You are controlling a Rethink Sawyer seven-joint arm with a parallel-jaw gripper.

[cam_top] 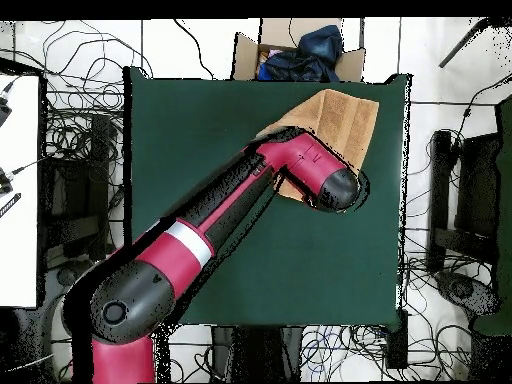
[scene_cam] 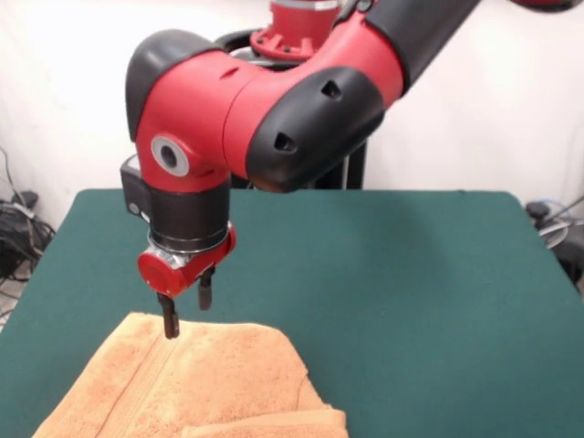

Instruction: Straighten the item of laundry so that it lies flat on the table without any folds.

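Observation:
The peach-tan terry towel (scene_cam: pixel 196 388) lies at the near left of the green table (scene_cam: pixel 411 274) in the front view, with a fold doubled over at its near right corner. In the overhead view the towel (cam_top: pixel 340 118) sits at the table's (cam_top: pixel 200 150) top right corner, partly hidden by the arm. My gripper (scene_cam: pixel 187 310) points straight down over the towel's far edge. It is open and empty, and the fingertip on the left in the front view is right at the cloth. The arm's wrist hides the gripper in the overhead view.
A cardboard box (cam_top: pixel 300 52) with dark blue cloth stands just past the table edge beside the towel. Cables cover the floor around the table. A white surface (cam_top: pixel 18 190) lies off the table's left side in the overhead view.

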